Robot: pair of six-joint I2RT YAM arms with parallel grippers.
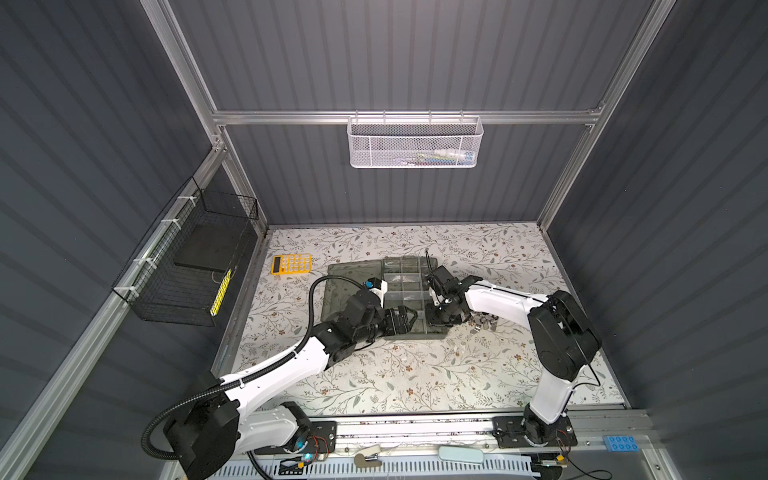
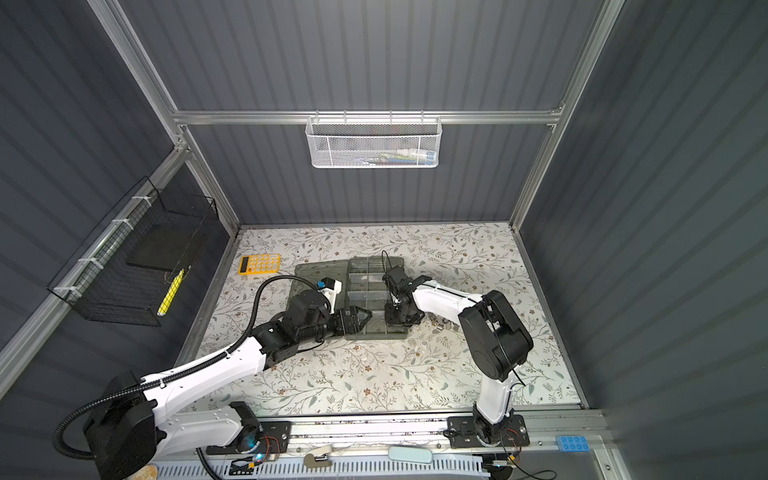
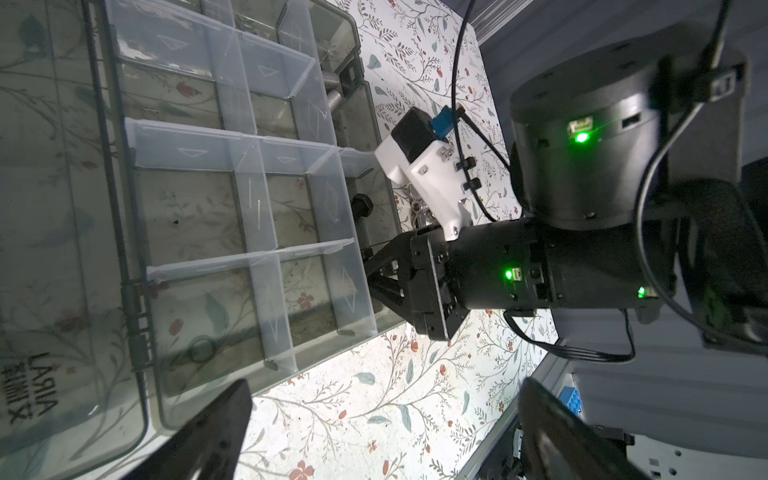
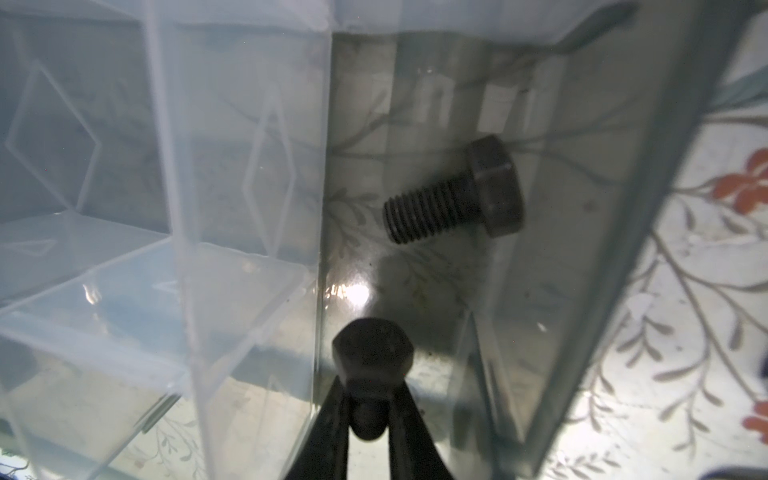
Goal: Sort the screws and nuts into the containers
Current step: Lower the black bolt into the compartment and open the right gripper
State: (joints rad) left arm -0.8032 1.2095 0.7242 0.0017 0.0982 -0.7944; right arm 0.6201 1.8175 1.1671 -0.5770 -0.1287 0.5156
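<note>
The right claw (image 4: 369, 401) is almost closed. Its two fingers pinch the shaft of a black screw (image 4: 372, 353), and the hex head sticks out just past the tips. Claw and screw are low inside a cell (image 4: 415, 282) in the outer row of the case (image 4: 623, 216).

Ahead of the tips and apart from them, a loose screw (image 4: 457, 195), also black, lies on its side on the floor of what looks like the same cell. Its head is toward the case wall.

The left claw (image 3: 384, 395) is spread wide and holds nothing. It is at the case's near edge, short of the right claw.

Just outside the case, behind the right claw, a heap of shiny nuts (image 1: 484, 322) sits on the table (image 1: 415, 374). Farther along the outer row, silver screws (image 3: 332, 97) lie in another cell.
</note>
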